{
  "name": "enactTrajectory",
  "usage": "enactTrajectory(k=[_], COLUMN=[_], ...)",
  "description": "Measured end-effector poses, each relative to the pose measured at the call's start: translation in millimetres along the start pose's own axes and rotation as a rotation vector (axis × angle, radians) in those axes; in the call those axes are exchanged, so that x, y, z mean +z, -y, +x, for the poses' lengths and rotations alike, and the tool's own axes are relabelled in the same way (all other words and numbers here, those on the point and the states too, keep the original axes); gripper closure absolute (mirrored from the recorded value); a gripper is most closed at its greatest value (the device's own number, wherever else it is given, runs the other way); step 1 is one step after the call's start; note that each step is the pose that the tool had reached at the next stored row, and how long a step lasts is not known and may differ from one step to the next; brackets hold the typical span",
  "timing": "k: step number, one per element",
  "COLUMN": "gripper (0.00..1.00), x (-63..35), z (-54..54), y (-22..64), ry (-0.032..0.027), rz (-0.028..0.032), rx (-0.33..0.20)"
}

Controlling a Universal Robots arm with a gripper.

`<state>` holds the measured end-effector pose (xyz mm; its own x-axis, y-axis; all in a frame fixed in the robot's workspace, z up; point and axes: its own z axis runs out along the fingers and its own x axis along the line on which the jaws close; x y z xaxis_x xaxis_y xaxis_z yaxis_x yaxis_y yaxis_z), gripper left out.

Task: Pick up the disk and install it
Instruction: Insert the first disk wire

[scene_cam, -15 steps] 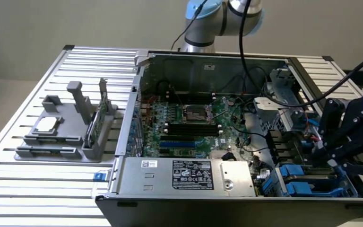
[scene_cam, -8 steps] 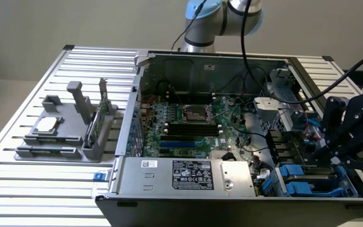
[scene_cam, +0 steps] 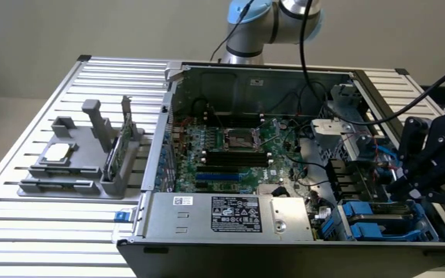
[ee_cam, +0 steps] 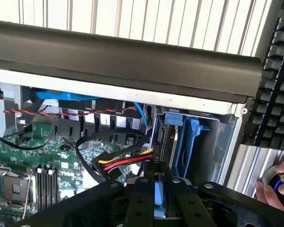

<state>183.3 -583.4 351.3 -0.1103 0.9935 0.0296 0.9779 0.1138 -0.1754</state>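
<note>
1. The end effector (ee_cam: 159, 182) was nearly closed, gripping the disk (ee_cam: 159, 198) by its blue frame
2. The disk stood on edge in the drive bay (ee_cam: 213, 142) of the computer case (ee_cam: 132, 61)

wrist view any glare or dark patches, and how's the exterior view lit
Wrist view: the ribbed pale metal table glares nearly white, while the black claw, shut on the blue-framed disk, sits in dark shadow. Exterior view: soft, even light, with shadow pooling in the open black computer case around the blue drive bays.
</note>
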Motion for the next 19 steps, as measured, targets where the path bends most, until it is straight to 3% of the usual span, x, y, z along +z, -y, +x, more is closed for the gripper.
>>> enactTrajectory(k=[4, 7, 14, 19], gripper=[0.83, 0.83, 0.83, 0.83], x=[1.8, 2.5, 3.7, 4.8], z=[0.1, 0.1, 0.3, 0.8], y=[-1.2, -1.7, -2.0, -2.2], ry=[-0.0042, -0.0027, 0.0166, 0.0271], rz=[-0.0009, -0.0013, -0.0015, -0.0056], rx=[0.041, 0.067, 0.101, 0.117])
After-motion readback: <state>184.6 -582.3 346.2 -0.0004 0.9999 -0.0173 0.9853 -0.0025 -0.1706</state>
